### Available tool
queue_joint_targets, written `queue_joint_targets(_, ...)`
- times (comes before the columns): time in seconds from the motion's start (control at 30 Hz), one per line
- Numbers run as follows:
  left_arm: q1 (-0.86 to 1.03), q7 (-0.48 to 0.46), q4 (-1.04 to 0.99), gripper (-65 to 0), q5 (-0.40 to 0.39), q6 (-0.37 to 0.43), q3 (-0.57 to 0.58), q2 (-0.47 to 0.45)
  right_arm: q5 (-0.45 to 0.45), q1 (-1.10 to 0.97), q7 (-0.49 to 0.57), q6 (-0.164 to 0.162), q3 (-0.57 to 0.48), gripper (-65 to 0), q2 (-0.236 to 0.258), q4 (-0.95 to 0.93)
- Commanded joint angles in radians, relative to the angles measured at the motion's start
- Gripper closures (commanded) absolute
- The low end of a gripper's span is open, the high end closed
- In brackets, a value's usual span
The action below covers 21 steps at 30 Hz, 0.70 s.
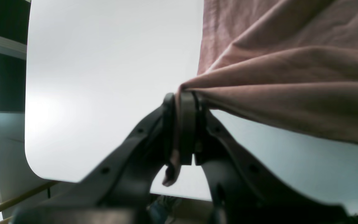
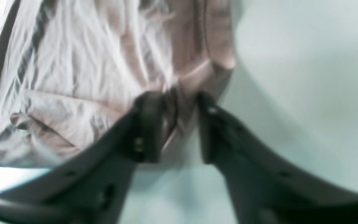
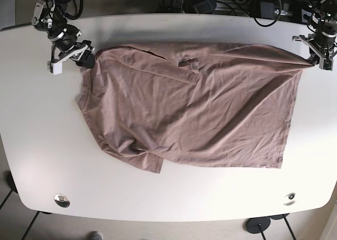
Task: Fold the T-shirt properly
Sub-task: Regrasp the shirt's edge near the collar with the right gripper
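A dusty-pink T-shirt (image 3: 195, 108) lies spread and wrinkled across the white table (image 3: 158, 198), with one sleeve folded over near the collar. In the base view my left gripper (image 3: 317, 61) holds the shirt's far right corner, and the cloth is drawn to a point there. The left wrist view shows that gripper (image 1: 183, 96) shut on a pinch of T-shirt (image 1: 291, 62), lifted off the table. My right gripper (image 3: 87, 58) is at the shirt's far left corner. The blurred right wrist view shows it (image 2: 174, 102) with bunched T-shirt (image 2: 89, 62) between its fingers.
Cables and dark equipment (image 3: 226, 0) crowd the floor beyond the table's far edge. Two round fittings (image 3: 61, 200) (image 3: 289, 199) sit near the front corners. In the left wrist view the table's rounded corner (image 1: 33, 168) is close by.
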Motion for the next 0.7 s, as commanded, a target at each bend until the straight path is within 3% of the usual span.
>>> queue_joint_targets(0.03,0.002,-0.020,0.017,0.0,-0.003,0.006,-0.005,-0.019,0.024,-0.007,0.022,0.048,0.000,-29.0,0.009,0.070)
queue_joint_targets(0.17,0.002,-0.020,0.016,0.0,-0.003,0.006,-0.002,-0.019,0.016,-0.027,0.019,0.146,-0.060,-40.9,0.013,0.142)
queue_joint_targets(0.2,0.002,-0.020,0.016,0.0,-0.003,0.006,0.021,-0.021,0.014,-0.022,0.019,0.176,-0.127,-42.5,0.043,0.140)
queue_joint_targets(0.23,0.002,-0.020,0.016,0.0,-0.003,0.006,0.041,-0.021,0.013,-0.018,0.019,0.183,-0.204,-43.0,0.075,0.139)
queue_joint_targets(0.33,0.002,-0.020,0.016,0.0,-0.002,0.006,0.050,-0.019,-0.013,0.063,0.025,0.180,-0.428,-43.0,0.144,0.061)
queue_joint_targets(0.43,0.002,-0.020,0.016,0.0,-0.002,0.006,0.085,-0.019,-0.230,0.110,0.063,0.180,-0.604,-43.0,0.159,0.055)
queue_joint_targets(0.57,0.002,-0.020,0.016,0.0,-0.002,0.006,0.090,-0.019,-0.532,0.114,0.203,0.180,-0.727,-41.9,0.151,0.048)
queue_joint_targets(0.7,0.002,-0.019,0.016,0.0,-0.002,0.006,0.090,-0.019,-0.579,0.131,0.215,0.180,-0.730,-30.3,0.119,0.047)
